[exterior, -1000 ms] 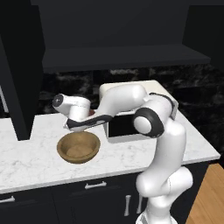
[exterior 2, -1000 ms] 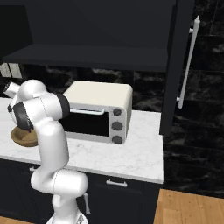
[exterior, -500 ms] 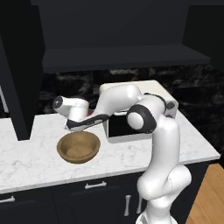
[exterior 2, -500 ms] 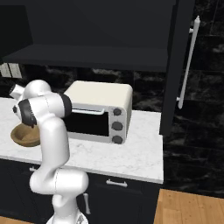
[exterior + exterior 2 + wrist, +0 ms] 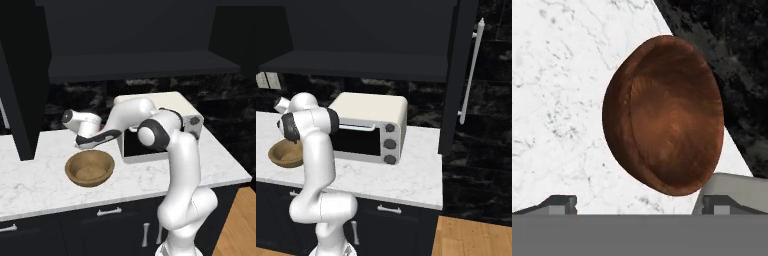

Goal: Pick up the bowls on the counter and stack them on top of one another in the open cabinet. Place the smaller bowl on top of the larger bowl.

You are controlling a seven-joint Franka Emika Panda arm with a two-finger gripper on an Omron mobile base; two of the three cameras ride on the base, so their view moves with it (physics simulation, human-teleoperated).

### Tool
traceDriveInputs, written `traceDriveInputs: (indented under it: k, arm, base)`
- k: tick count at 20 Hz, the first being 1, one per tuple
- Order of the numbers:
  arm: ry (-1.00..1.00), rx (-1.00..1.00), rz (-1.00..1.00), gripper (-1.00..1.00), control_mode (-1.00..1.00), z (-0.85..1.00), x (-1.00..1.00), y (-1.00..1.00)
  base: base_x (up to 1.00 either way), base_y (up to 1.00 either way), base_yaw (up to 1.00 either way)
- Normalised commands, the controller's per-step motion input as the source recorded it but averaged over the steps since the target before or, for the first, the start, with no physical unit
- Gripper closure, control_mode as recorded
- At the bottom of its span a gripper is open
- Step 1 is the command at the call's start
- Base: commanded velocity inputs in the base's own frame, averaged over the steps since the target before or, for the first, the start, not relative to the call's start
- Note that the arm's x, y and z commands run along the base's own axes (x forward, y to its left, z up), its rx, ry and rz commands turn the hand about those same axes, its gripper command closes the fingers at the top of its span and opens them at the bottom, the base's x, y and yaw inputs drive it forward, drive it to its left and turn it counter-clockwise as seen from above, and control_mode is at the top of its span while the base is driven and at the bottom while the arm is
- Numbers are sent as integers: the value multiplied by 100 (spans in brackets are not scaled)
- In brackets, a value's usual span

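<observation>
Cream toaster oven [image 5: 368, 127]; black backsplash [image 5: 491, 105]

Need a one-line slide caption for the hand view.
Small reddish-brown bowl on the white marble counter, close ahead of the gripper.

Larger bowl [image 5: 285, 154] on counter [image 5: 406, 175] (beside toaster oven [image 5: 368, 128]).

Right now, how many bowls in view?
2. The larger bowl sits on the counter left of the toaster oven; the smaller bowl is just ahead of the gripper.
</observation>
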Motion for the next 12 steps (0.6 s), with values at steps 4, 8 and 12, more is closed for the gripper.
traceDriveInputs:
  k: [4,8,12]
  arm:
    - [6,-1,0,100,-100,-28,24,0]
    - [1,-2,0,100,-100,-26,33,0]
    - [0,-3,0,100,-100,-27,33,-4]
  base:
    - [0,0,0]
    - [0,0,0]
    - [0,0,0]
